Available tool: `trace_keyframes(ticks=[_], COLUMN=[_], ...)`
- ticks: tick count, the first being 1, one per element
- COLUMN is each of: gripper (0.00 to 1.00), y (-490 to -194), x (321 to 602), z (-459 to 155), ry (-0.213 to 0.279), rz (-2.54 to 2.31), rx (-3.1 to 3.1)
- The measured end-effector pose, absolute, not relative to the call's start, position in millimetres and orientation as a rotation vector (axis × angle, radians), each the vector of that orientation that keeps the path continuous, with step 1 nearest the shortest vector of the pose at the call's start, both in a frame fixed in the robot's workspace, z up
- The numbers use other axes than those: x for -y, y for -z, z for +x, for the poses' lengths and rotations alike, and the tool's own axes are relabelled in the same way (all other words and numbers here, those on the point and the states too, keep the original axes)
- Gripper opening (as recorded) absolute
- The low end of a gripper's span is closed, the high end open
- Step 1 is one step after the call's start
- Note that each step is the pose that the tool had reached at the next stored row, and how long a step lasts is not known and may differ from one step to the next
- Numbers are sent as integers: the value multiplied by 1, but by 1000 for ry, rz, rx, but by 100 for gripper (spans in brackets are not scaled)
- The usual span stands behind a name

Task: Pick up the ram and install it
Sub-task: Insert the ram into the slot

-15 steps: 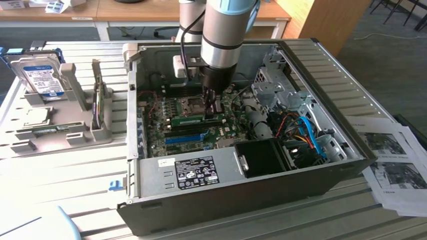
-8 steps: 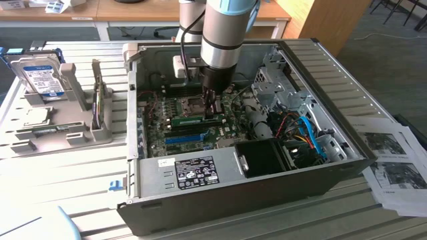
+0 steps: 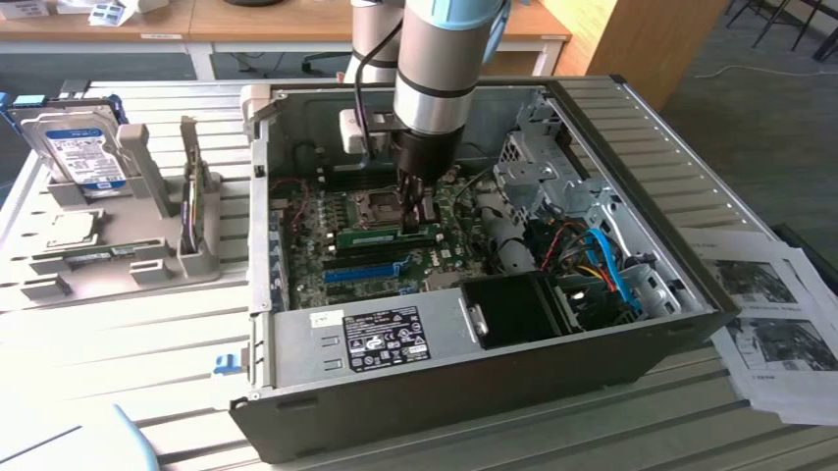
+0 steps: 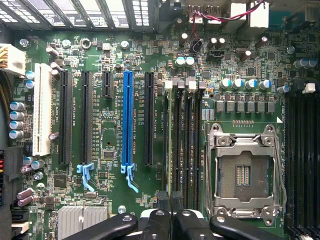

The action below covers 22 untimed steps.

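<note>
My gripper (image 3: 421, 226) was clamped on the ram (image 3: 373, 238) near one end. That held the stick on edge, in line with the memory slots (image 4: 185, 145) beside the processor socket (image 4: 245, 170). Couldn't tell if it was seated.

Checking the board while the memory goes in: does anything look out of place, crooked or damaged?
The CPU socket is empty, its contacts bare and no cooler over it. The ram at the gripper looks level, in line with the slots. Nothing else looks bent, spilled or damaged.
</note>
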State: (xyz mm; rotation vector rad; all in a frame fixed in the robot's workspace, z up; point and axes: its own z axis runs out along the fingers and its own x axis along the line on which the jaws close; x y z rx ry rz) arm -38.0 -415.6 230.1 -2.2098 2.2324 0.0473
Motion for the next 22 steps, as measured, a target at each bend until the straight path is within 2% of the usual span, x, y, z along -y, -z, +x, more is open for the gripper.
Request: trace_keyframes(ticks=[22], gripper=[11], y=[-228], x=[416], z=[-38], ry=[-48], rz=[-2210], rx=[-2233])
